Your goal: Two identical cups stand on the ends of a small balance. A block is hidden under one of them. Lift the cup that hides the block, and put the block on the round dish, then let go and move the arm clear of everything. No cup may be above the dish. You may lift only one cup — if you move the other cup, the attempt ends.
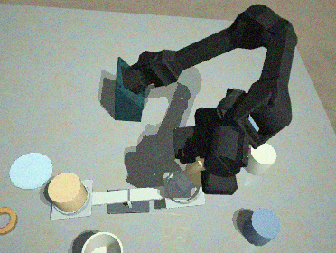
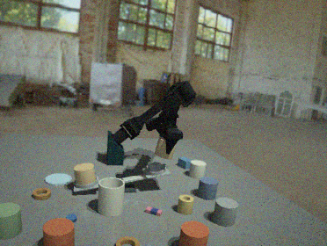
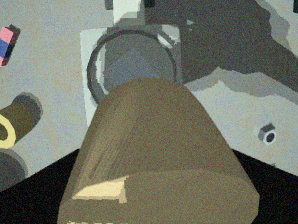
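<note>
The dish (image 1: 31, 171) (image 2: 58, 179) lies beside the cup (image 1: 68, 192) (image 2: 84, 174) on the balance (image 1: 108, 197) (image 2: 132, 178).

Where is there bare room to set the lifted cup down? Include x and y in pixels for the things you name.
Likely room: between the teal wedge (image 1: 128, 106) (image 2: 115, 154) and pale blue dish (image 1: 31, 171) (image 2: 59, 179). Crowded: around the balance's cup-free end (image 1: 199, 200), where the arm (image 1: 199, 45) (image 2: 147, 115) looms.

Tall windows (image 2: 145, 22) above worn walls (image 2: 281, 48).
</note>
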Controlling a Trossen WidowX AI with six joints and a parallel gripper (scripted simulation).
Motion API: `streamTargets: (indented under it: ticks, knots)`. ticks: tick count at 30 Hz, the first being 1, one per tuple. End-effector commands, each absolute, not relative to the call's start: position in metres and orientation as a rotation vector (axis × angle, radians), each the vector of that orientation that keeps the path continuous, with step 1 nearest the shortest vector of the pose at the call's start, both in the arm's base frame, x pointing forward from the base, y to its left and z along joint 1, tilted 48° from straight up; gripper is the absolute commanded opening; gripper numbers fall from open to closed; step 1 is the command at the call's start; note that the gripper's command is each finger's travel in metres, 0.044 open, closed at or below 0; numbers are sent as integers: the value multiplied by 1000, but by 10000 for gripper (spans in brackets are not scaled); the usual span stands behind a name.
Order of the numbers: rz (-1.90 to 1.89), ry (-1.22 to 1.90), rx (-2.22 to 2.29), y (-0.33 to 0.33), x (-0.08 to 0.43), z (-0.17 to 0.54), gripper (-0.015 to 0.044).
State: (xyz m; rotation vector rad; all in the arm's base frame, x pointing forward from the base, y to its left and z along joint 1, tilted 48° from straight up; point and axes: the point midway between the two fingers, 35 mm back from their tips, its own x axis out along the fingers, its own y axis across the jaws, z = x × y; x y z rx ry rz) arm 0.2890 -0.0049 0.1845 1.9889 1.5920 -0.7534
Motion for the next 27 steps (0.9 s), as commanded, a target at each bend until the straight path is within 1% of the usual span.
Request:
streamTargets:
  ticks: [1, 20, 27]
  knots:
    - [-755, 1581, 1977, 16, 284, 188, 0]
    - [-693, 1597, 1960, 108, 242, 195, 0]
    - [-685, 1602, 1961, 117, 239, 193, 0]
